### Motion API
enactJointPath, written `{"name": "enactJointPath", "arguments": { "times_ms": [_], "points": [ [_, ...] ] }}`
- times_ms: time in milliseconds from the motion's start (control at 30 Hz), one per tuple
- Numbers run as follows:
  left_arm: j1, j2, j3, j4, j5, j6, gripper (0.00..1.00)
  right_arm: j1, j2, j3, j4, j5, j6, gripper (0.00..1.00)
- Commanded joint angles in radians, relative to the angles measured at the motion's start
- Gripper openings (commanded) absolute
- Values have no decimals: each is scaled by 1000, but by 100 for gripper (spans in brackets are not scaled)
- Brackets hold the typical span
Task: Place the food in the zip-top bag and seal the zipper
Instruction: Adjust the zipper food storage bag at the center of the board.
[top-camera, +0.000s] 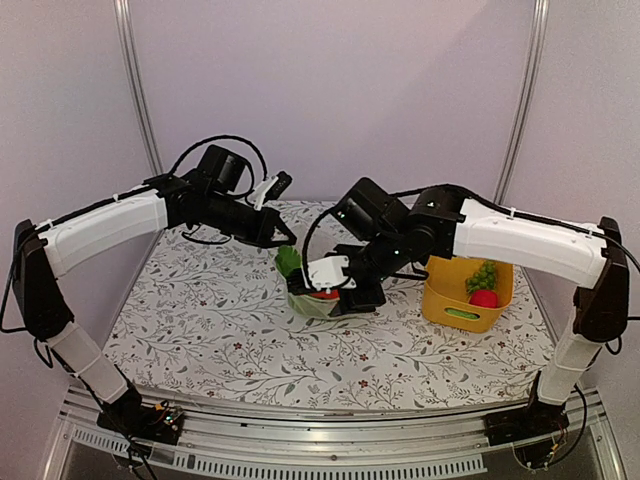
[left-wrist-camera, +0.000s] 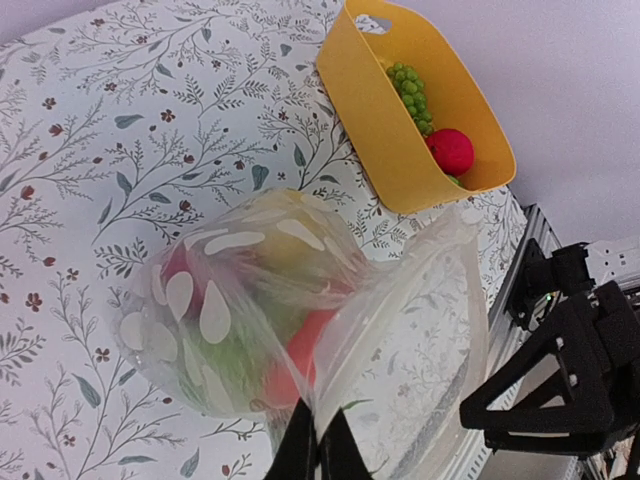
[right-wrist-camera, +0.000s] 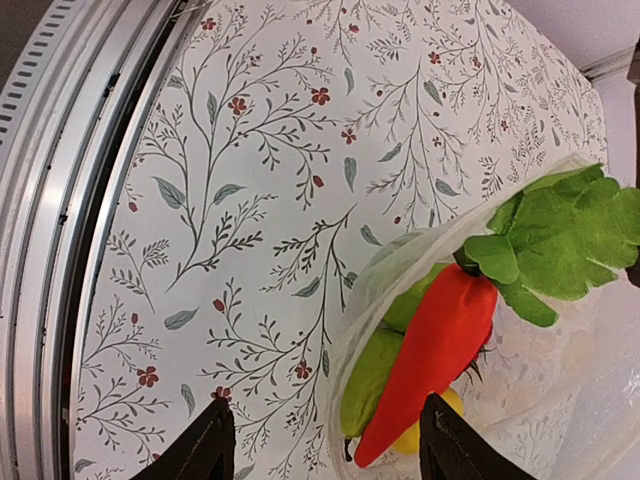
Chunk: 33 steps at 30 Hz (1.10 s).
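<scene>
Right jaws: spread wide on my right gripper (right-wrist-camera: 325, 432), nothing between the pads. The carrot (right-wrist-camera: 440, 340) lies just past them, toward 1 o'clock.
Left jaws: pressed together on my left gripper (left-wrist-camera: 320, 445), pinching a fold of the zip-top bag (left-wrist-camera: 230, 320) at its mouth and holding it up.
Carrot: orange body inside the bag mouth, tip toward 7 o'clock, leafy top (right-wrist-camera: 565, 225) spilling over the rim at 2 o'clock.
Bag load: a green fruit (right-wrist-camera: 372, 378) and a sliver of yellow lemon (right-wrist-camera: 408, 438) lie under the carrot.
Left to fetch: grapes (left-wrist-camera: 410, 88) and a red fruit (left-wrist-camera: 450, 150) sit in the yellow bin (left-wrist-camera: 395, 150).
Step in hand, my read: stay at the mouth and close the right fingers there, on the carrot or the bag's rim. Hold the left pinch firm and high so the mouth doesn't sag. Those leaves want tucking in before the zipper (left-wrist-camera: 478, 320) can be pressed shut.
Left wrist tells me: the mouth gapes toward 3 o'clock, and I can see what the bin holds. The carrot is only a red-orange blur through the dotted film.
Right wrist tells me: exactly how the carrot lies, and that my pads are free — no bin in sight.
Top view tells me: both grippers crowd the bag mid-table, left from 11 o'clock and right from 2 o'clock, with the bin off at 3 o'clock.
</scene>
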Motion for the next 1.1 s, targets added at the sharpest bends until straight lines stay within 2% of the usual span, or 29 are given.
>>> {"name": "enactJointPath", "arguments": {
  "times_ms": [0,133,233,300,367,400,467,533,600,733,833,900,1067],
  "points": [
    [12,7,-5,11,11,0,0,26,58,1,49,75,63,62],
    [12,1,-9,6,2,2,0,28,93,30,64,96,75,58],
    [13,1,-9,5,11,0,0,28,103,42,71,94,80,45],
    [12,-4,-9,3,11,2,0,28,110,48,67,97,78,32],
    [12,-5,-6,-6,-2,8,1,28,115,56,63,97,81,6],
    [13,-5,3,-21,-8,10,7,28,112,60,63,98,83,0],
    [9,-6,34,-74,-39,24,21,28,93,79,66,97,88,0],
    [6,-20,60,-136,-100,41,28,27,63,92,85,128,92,0],
    [6,-36,61,-173,-141,52,32,25,26,70,110,98,92,0],
    [6,-14,73,-237,-190,58,25,26,43,62,80,82,88,0],
    [6,2,91,-251,-211,56,11,26,43,68,75,56,91,0],
    [-2,-3,117,-252,-205,52,8,25,38,71,71,53,89,0],
    [-77,-51,146,-186,-62,66,2,18,27,74,83,70,91,0]
  ]
}}
